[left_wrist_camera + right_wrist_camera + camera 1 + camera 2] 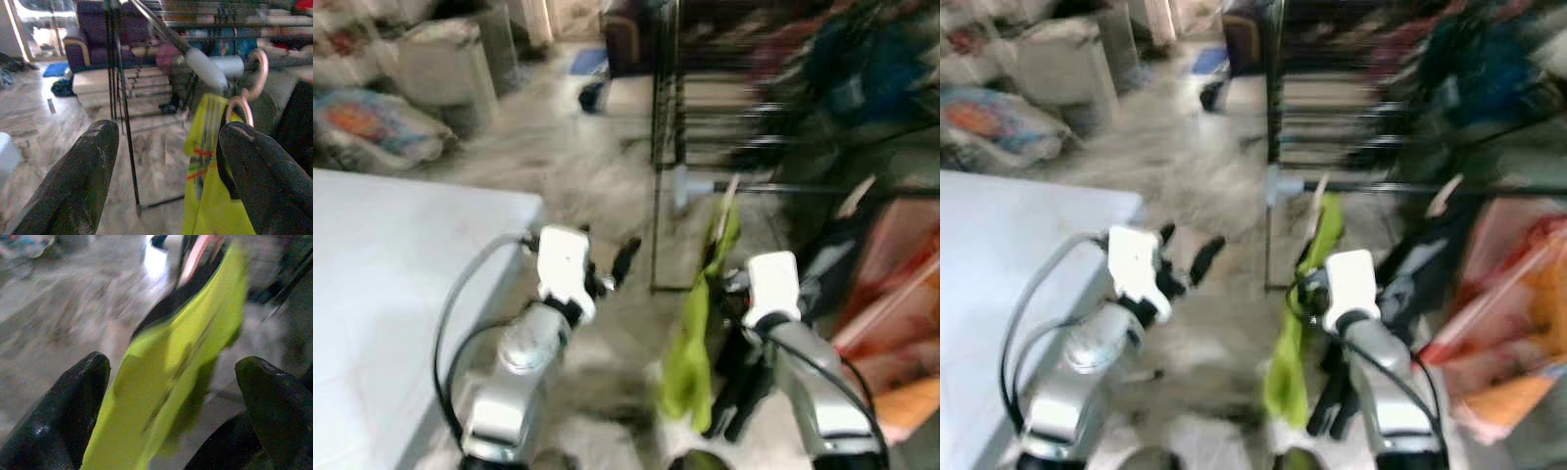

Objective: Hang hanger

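Hanger by the rack

Hanger with soft, light yellow cloth hangs near the rail; left tool gapes empty, right tool open around cloth. Grip the stiff hook.

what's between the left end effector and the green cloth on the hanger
Bare marble floor and the thin black leg of the rack, seen in the left eye view. The left end effector is apart from the green cloth.

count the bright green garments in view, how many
1: the green garment hangs in front of the robot, next to the right tool and below the drying rack rail. Blurred darker clothes crowd the rack, so another could be hidden.
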{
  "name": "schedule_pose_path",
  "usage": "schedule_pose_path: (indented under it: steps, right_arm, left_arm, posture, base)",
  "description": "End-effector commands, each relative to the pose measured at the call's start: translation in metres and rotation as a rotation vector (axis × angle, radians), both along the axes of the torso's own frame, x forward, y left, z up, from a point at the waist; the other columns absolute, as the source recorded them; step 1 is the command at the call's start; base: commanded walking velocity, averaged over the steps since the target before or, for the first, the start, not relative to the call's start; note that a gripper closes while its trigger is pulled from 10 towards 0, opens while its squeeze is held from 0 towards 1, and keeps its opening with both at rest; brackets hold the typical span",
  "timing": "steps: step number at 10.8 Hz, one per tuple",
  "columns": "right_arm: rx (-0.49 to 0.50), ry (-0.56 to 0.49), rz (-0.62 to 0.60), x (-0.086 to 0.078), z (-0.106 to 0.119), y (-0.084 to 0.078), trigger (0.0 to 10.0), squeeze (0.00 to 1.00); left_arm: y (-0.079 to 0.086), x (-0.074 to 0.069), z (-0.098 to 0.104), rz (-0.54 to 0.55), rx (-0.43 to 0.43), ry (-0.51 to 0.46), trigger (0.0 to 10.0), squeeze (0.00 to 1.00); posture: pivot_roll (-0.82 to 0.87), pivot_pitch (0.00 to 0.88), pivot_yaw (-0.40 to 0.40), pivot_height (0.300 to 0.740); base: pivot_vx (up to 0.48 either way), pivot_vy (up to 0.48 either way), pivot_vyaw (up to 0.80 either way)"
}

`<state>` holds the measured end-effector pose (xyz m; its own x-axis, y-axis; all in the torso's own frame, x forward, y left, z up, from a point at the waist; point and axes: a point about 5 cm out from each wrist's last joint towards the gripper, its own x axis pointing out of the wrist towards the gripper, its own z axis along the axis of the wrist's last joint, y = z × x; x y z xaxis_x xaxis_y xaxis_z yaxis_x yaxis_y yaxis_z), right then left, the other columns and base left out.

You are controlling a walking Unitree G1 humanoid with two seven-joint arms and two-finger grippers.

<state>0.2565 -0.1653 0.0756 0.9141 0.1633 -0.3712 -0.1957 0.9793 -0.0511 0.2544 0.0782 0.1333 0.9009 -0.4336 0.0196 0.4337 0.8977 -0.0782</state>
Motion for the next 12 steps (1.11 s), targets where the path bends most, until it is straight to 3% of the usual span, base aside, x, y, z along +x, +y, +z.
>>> schedule_pose_path:
  steps: [1,3,5,7,9,11,12]
  right_arm:
    - [0.024,0.046,0.027,-0.002,-0.006,0.004,10.0,0.00]
    - [-0.004,0.026,0.040,0.014,-0.003,0.003,10.0,0.00]
    - [-0.052,0.098,0.022,0.019,-0.012,-0.005,10.0,0.00]
    - [-0.101,0.146,-0.089,0.020,-0.020,-0.028,10.0,0.00]
    - [-0.097,0.100,-0.125,0.025,-0.013,-0.040,10.0,0.00]
    - [-0.097,0.105,-0.040,0.034,-0.014,-0.040,10.0,0.00]
    - [-0.102,0.135,0.027,0.035,-0.019,-0.038,2.6,0.00]
  left_arm:
    - [0.002,0.002,0.001,0.012,0.011,0.001,10.0,0.00]
    - [0.001,0.003,0.001,0.013,0.013,0.001,10.0,0.00]
    - [0.002,0.003,0.001,0.022,0.013,0.002,10.0,0.00]
    - [0.002,0.003,0.001,0.026,0.014,0.004,10.0,0.00]
    - [0.001,0.003,0.000,0.022,0.014,0.008,10.0,0.00]
    - [-0.001,0.003,-0.001,0.019,0.014,0.015,10.0,0.00]
    - [-0.001,0.003,-0.001,0.021,0.014,0.018,10.0,0.00]
  posture:
    - [-0.05,0.028,0.028,0.740]
    - [-0.04,0.026,0.026,0.740]
    - [-0.04,0.026,0.017,0.740]
    - [-0.04,0.029,0.019,0.740]
    - [-0.04,0.029,0.020,0.740]
    - [-0.05,0.032,0.021,0.740]
    - [-0.05,0.032,0.020,0.740]
  base:
    - [0.000,0.000,0.00]
    - [0.000,0.000,0.00]
    - [0.000,0.000,0.00]
    - [0.000,0.000,0.00]
    - [0.000,0.000,0.00]
    - [0.000,0.000,0.00]
    - [0.000,0.000,0.00]
